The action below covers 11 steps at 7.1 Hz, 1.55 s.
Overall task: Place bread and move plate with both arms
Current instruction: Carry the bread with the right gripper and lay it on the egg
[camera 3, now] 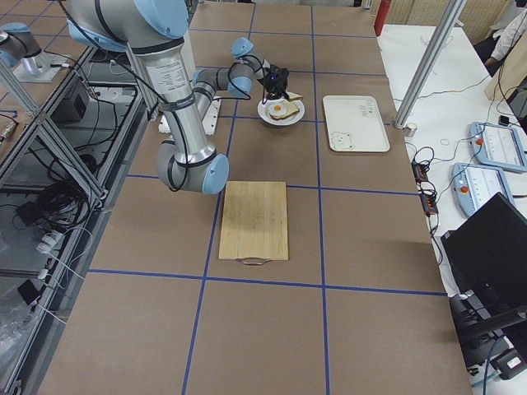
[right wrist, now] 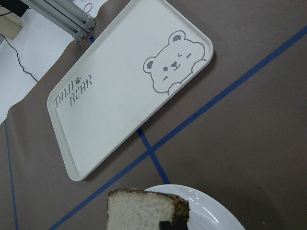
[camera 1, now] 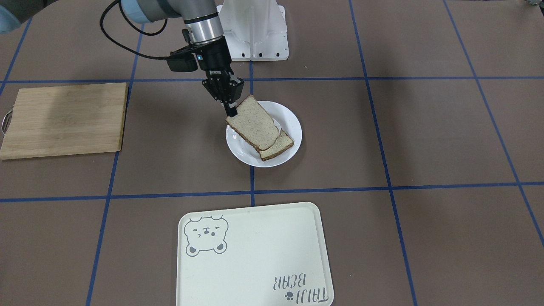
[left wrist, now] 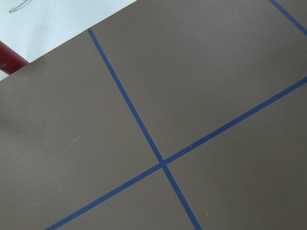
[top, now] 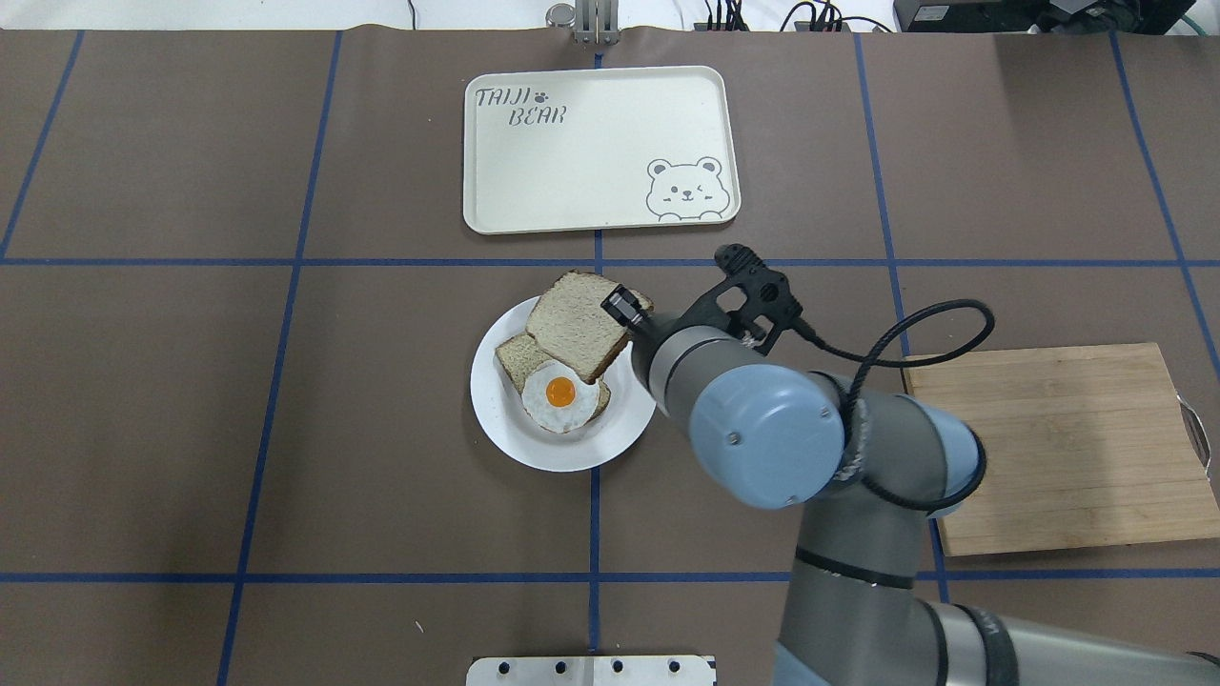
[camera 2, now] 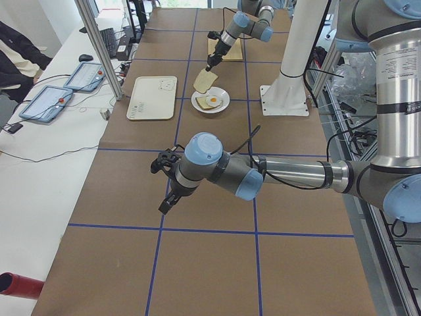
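Note:
My right gripper (camera 1: 231, 111) is shut on one edge of the plain bread slice (camera 1: 253, 123) and holds it tilted just above the white plate (camera 1: 294, 123). In the overhead view the bread (top: 579, 326) partly overlaps a second slice bearing a fried egg (top: 560, 393) that lies on the plate (top: 496, 419). The right wrist view shows the bread's crust (right wrist: 144, 211) at the bottom. My left gripper (camera 2: 166, 203) hangs over bare table far from the plate. It shows only in the exterior left view, so I cannot tell whether it is open or shut.
A cream tray with a bear drawing (top: 596, 148) lies beyond the plate, with nothing on it. A wooden cutting board (top: 1058, 443) lies on the robot's right side. Blue tape lines cross the brown table. The white robot base (camera 1: 255, 29) stands behind the plate.

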Each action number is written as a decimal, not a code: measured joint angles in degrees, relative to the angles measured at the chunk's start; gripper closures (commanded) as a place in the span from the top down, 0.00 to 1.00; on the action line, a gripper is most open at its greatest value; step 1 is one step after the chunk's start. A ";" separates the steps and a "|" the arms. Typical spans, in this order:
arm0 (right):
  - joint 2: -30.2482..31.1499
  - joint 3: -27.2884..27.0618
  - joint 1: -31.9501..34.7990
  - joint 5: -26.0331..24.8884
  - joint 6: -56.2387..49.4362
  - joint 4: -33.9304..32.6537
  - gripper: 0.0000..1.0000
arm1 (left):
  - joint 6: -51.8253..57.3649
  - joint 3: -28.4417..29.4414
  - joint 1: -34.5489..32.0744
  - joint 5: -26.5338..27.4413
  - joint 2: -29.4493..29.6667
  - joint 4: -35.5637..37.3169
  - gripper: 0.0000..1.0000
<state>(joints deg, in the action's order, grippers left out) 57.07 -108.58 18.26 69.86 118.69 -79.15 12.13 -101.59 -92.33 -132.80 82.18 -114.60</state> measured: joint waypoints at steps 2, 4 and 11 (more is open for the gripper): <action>-3.68 5.56 -4.09 -8.01 7.98 -1.66 0.00 | 0.00 0.13 -0.01 0.00 0.00 -0.01 0.98; -4.19 9.52 -6.35 -10.98 10.05 -1.71 0.00 | 0.00 0.35 0.01 0.00 0.16 -0.01 0.98; -3.37 7.29 -5.44 -8.50 -2.08 -6.86 1.00 | -0.47 0.63 0.08 0.00 0.83 0.04 0.98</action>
<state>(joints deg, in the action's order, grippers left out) 53.70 -101.29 12.82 61.36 116.61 -86.01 11.66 -100.96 -92.25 -132.80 83.01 -114.56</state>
